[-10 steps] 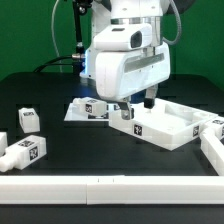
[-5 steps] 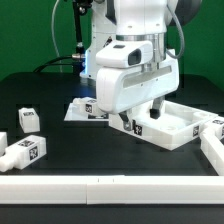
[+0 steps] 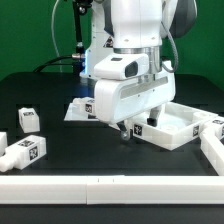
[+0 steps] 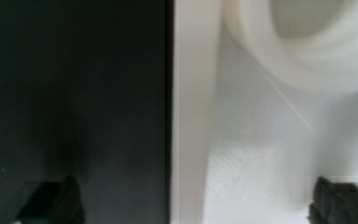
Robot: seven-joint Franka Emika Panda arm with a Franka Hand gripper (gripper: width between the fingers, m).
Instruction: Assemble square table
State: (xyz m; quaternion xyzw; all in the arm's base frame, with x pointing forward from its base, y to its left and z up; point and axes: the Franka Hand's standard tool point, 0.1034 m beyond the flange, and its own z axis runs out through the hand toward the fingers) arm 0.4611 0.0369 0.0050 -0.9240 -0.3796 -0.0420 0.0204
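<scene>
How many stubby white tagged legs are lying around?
5: on the exterior view's left, a rear leg, a front leg and an edge-cut leg; one on the white sheet behind the gripper; a right leg. More may be hidden.

Bench (image 3: 40, 92) showing matt black top. Square panel (image 3: 176, 139) looking like smooth white plastic, its rim giving off soft sheen; in wrist view, surface reading as satin. Stubby legs (image 3: 28, 120) appearing as same white plastic, carrying flat matt black-and-white tags (image 3: 35, 152). Arm casing (image 3: 125, 95) gleaming as glossy white plastic. Claw (image 4: 194, 203) fingertips (image 4: 51, 200) showing dull black. Long rail (image 3: 100, 186) looking smooth, matt white.
</scene>
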